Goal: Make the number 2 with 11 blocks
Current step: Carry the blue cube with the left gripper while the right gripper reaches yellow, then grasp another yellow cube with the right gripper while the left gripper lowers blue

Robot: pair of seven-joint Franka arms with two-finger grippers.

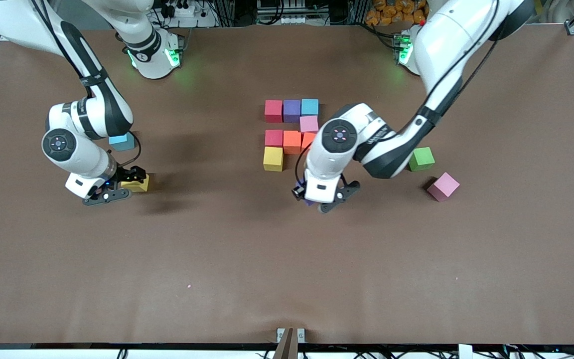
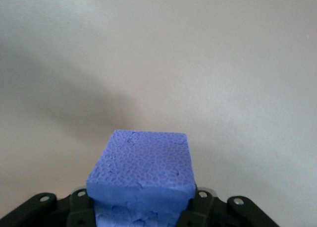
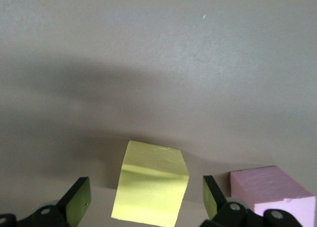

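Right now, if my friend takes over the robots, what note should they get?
Left hand: shut on a small purple foam cube, over bare table just nearer the camera than the digit.
Right hand: open, fingers either side of a loose yellow foam cube at the right arm's end; a pink cube lies beside it.
Done: eight cubes placed, the top row of three, a pink link, the middle row, a yellow link.
Left: the bottom row of three.

No text, label, brand, number or sign can be read on anything here except the brand lettering on the left arm's dark band.
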